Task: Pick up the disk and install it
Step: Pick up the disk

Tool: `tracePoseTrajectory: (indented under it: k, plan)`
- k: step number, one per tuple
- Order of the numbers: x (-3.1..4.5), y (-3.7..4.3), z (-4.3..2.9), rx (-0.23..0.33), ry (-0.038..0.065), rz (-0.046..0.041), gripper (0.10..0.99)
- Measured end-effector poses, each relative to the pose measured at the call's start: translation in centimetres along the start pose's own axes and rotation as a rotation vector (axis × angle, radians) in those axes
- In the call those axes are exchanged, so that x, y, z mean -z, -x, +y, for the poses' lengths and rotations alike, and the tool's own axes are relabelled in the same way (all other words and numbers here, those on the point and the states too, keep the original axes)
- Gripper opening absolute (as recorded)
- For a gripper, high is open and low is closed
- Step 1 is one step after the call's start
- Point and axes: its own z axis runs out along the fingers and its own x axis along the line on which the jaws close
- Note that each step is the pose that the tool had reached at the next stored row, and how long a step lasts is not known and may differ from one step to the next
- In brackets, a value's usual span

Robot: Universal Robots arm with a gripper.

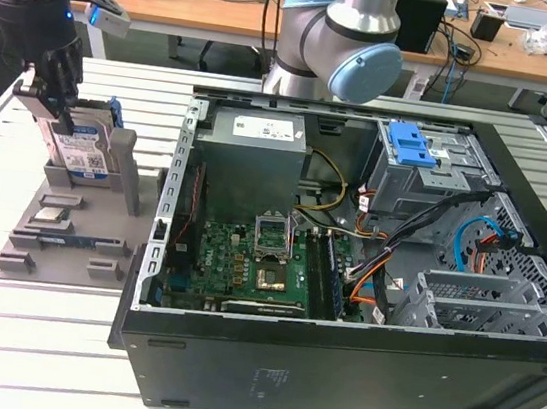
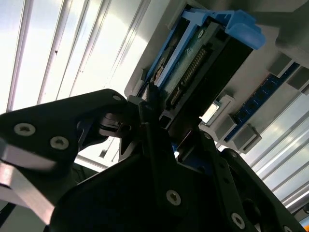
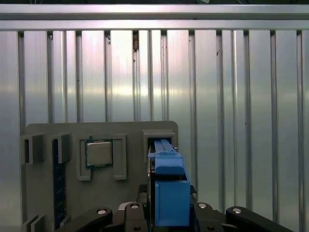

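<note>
The disk (image 1: 81,147), a silver drive with a white-and-blue label and a blue frame, stands on edge in a slot of the grey holder tray (image 1: 120,179) at the exterior view's left. My gripper (image 1: 59,96) comes down onto its upper edge, a black finger on each face, shut on it. In the first wrist view the blue frame of the disk (image 3: 169,186) runs between my gripper's (image 3: 170,215) finger links. In the second wrist view the disk (image 2: 203,53) shows edge-on beyond the gripper (image 2: 171,123), its lower end still in the holder.
An open computer case (image 1: 334,359) lies at the exterior view's right, with a grey power-supply box (image 1: 255,152), a motherboard (image 1: 246,261) and a drive cage with a blue latch (image 1: 411,142). The holder tray also carries a processor chip (image 3: 99,153) and a memory stick (image 3: 59,188).
</note>
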Motion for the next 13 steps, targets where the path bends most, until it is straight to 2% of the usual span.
tracePoseTrajectory:
  k: [13]
  plan:
    - [0.03, 0.01, -0.01, 0.000, -0.001, -0.0004, 0.365]
